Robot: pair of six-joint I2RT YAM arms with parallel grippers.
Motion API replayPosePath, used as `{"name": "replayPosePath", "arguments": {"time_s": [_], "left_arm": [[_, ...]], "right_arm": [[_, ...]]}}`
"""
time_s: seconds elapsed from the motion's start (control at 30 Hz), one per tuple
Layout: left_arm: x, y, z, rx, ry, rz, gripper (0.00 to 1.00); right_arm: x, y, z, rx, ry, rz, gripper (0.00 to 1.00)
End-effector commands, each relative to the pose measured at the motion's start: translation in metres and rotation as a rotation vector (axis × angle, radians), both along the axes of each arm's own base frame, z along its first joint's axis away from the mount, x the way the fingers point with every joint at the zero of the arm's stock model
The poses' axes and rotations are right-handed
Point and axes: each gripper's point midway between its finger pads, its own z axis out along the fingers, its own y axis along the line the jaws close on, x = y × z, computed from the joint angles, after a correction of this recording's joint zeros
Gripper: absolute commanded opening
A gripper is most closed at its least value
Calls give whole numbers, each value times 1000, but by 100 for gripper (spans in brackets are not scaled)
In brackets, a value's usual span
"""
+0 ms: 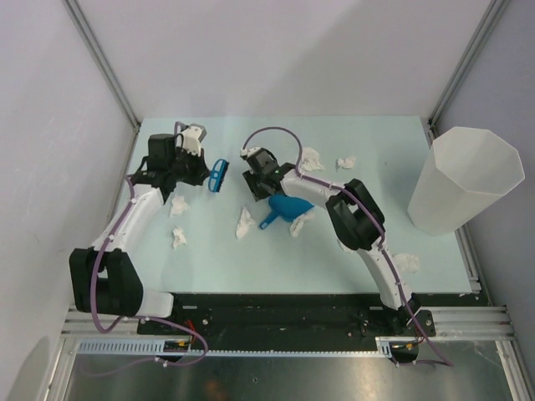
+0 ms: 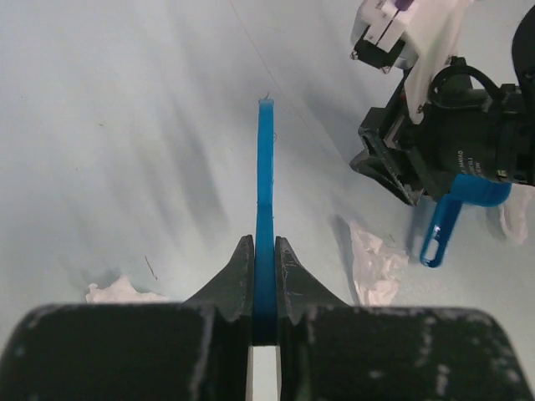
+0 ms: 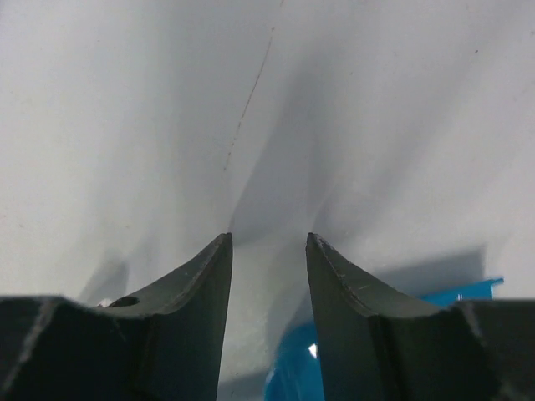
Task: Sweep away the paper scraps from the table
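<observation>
Several white paper scraps lie on the mint-green table (image 1: 376, 134): two by the left arm (image 1: 178, 205), one in the middle (image 1: 244, 223), two at the back (image 1: 311, 159) and one near the right arm's base (image 1: 407, 261). My left gripper (image 1: 205, 174) is shut on a blue brush (image 1: 220, 175), which shows edge-on in the left wrist view (image 2: 265, 192). My right gripper (image 1: 252, 189) is open and empty, just above the table, next to a blue dustpan (image 1: 284, 209). In the right wrist view the fingers (image 3: 209, 276) stand apart with the dustpan (image 3: 292, 380) beneath them.
A tall white faceted bin (image 1: 464, 180) stands on the table's right edge. The black and metal rail strip (image 1: 276, 313) runs along the front. In the left wrist view a scrap (image 2: 376, 267) lies beside the dustpan handle (image 2: 441, 232).
</observation>
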Motion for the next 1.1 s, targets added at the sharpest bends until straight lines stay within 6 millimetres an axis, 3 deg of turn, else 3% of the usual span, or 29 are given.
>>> {"name": "replayPosePath", "arguments": {"time_s": [0.0,0.17,0.27,0.37,0.4,0.43,0.5,0.53,0.6,0.63,0.77,0.87,1.07], "left_arm": [[-7,-4,23,-38,-74,-49,0],[-10,-5,26,-43,-82,-57,0],[-10,-6,24,-43,-79,-58,0],[-10,-6,23,-45,-76,-61,0],[-9,-5,24,-42,-78,-58,0],[-9,-6,24,-44,-79,-60,0],[-10,-6,23,-46,-76,-61,0],[-10,-7,23,-48,-74,-65,0],[-11,-7,22,-48,-71,-68,0],[-11,-7,21,-48,-68,-68,0],[-12,-7,23,-49,-74,-69,0],[-14,-7,23,-47,-77,-69,0],[-17,-9,23,-53,-77,-80,0]], "right_arm": [[-14,-3,9,-57,15,48,45],[-19,-2,14,-66,-11,79,47],[-23,-3,27,-97,-47,94,49],[-31,-6,64,-115,-135,61,55],[-32,-10,73,-124,-167,32,59],[-30,-27,91,-149,-229,-62,66],[-38,-34,101,-174,-280,-115,77],[-41,-42,103,-192,-294,-136,86],[-47,-46,96,-190,-261,-154,91],[-52,-45,82,-193,-217,-139,92],[-65,-46,42,-192,-78,-109,85],[-70,-40,25,-163,-11,-70,75],[-63,-36,20,-118,18,-11,47]]}}
